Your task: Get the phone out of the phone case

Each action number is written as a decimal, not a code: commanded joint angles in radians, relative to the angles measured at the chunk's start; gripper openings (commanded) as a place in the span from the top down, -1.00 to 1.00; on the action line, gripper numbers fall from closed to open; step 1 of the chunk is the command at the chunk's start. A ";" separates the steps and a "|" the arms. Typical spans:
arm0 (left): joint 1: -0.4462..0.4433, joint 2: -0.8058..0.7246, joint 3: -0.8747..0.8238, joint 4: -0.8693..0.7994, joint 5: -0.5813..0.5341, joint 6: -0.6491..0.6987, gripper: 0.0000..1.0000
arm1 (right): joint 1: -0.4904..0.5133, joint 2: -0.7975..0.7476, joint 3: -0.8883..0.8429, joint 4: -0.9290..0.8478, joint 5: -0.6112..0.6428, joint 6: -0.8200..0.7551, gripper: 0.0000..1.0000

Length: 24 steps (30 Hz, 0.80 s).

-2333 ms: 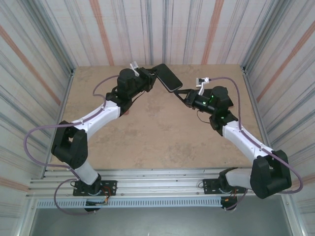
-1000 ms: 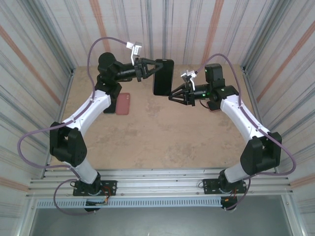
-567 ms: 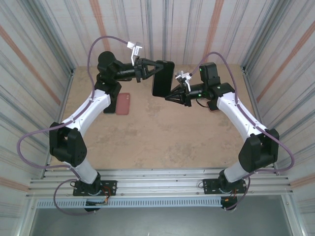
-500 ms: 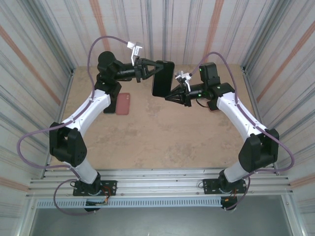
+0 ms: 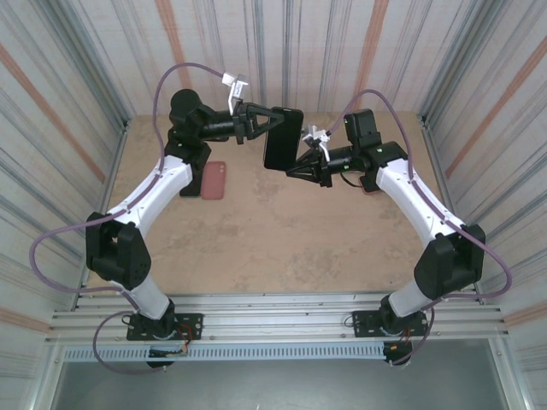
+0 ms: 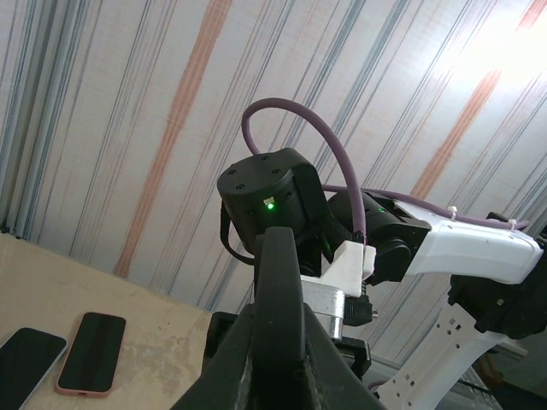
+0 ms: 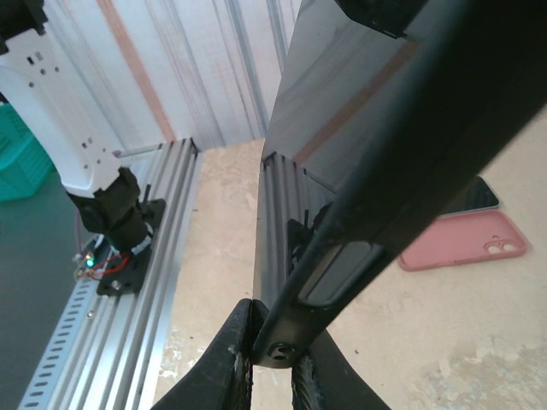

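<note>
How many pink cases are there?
2: a case lying back up by the left arm; a cased phone face up beside another phone. Others may hide under arms.

From my left wrist the phone shows only its thin edge; its lower end and my left pincer run off the bottom border. From my right wrist it runs off the top and hides part of the pink case on the bench. Whether it wears a case, I cannot tell.

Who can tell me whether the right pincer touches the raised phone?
Touching. The right wrist view shows the right pincer clamped on the phone at its end.
</note>
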 commanded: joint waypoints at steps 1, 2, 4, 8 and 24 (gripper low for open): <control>0.018 -0.021 0.039 0.029 -0.019 -0.024 1.00 | 0.018 -0.009 0.026 -0.056 0.032 -0.074 0.66; 0.018 -0.021 0.039 0.023 -0.021 -0.025 1.00 | 0.018 -0.012 0.025 -0.059 0.035 -0.078 0.66; 0.018 -0.018 0.044 0.015 -0.023 -0.030 1.00 | 0.019 -0.015 0.025 -0.059 0.041 -0.082 0.65; 0.018 -0.012 0.041 0.035 -0.021 -0.054 1.00 | 0.021 -0.021 0.022 -0.059 0.051 -0.089 0.64; 0.012 -0.013 0.030 0.052 -0.015 -0.073 1.00 | 0.010 -0.022 0.000 0.072 -0.023 0.042 0.63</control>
